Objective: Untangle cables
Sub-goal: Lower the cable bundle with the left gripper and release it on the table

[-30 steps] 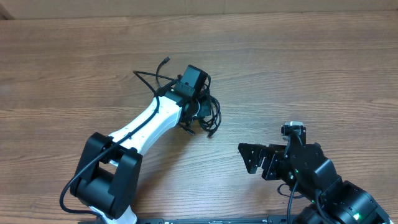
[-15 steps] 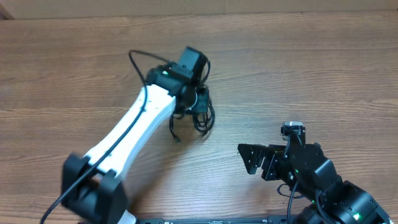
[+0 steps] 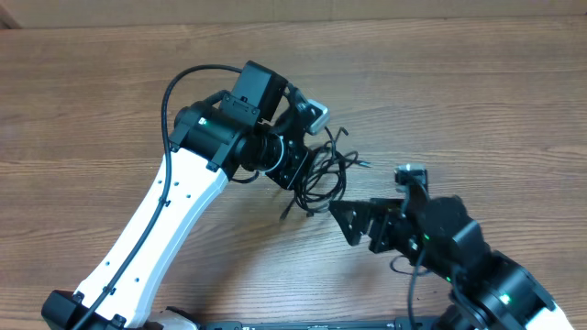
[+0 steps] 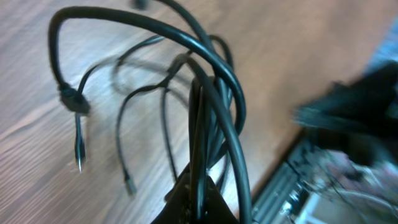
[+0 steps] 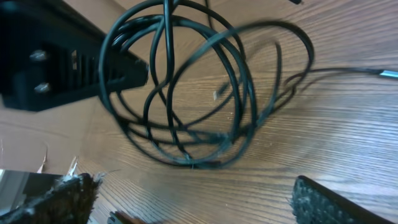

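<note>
The cables are a tangle of thin black cords, lifted a little off the wooden table. My left gripper is shut on them. In the left wrist view several strands run between the jaws of the left gripper, and the cables loop away above it, with two plug ends hanging free. My right gripper stands open just right of and below the bundle. In the right wrist view the cables hang ahead of the right gripper, whose fingers hold nothing.
The left arm's white link crosses the table's left half. Its own thicker black wire arcs over the wrist. The right arm's black body fills the front right corner. Bare wood lies along the back and far right.
The left gripper has carried the cable bundle to the right and lifted it, with its wrist turned. The right gripper has moved left and up toward the bundle, still open.
</note>
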### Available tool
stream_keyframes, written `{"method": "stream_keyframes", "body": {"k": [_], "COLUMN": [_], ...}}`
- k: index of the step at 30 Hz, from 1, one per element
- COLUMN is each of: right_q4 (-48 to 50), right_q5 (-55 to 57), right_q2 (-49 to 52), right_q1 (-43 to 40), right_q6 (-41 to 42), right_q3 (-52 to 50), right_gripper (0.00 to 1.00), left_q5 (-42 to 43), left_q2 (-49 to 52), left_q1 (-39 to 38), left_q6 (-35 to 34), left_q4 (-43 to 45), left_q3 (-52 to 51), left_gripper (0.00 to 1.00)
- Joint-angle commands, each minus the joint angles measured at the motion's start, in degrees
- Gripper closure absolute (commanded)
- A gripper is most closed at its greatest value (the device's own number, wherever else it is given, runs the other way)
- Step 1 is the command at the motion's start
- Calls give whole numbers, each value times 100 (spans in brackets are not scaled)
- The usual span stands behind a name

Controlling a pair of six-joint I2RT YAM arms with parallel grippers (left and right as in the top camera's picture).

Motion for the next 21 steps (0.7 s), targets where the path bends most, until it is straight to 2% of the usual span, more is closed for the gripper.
{"method": "stream_keyframes", "body": {"k": [1, 6, 9, 11, 15, 21], "right_q4": [199, 269, -17, -306, -822, -1303], "right_q5": [-13, 817, 1646, 1808, 1810, 1801], "right_q2": [553, 1423, 1834, 1915, 1856, 1596], "right_q1": [-33, -48, -146, -302, -789, -1425], "right_q6": [-302, -245, 634, 1119, 1311, 1311], "right_q3": [-11, -11, -11, -11, -11, -11], "right_gripper": [9, 11, 12, 12, 14, 14], "left_q5": [1123, 1600, 1565, 1484, 1143, 901], "left_q2": [-48, -50, -122, -219, -555, -1027], "left_q1": [-11, -4, 85, 258, 953, 2365], "left_q6": [623, 638, 649, 647, 560, -337], "left_q4": [-31, -39, -144, -286, -463, -308], "left_q3": [92, 92, 133, 184, 273, 273], "left_gripper": [96, 96, 96, 96, 96, 96]}}
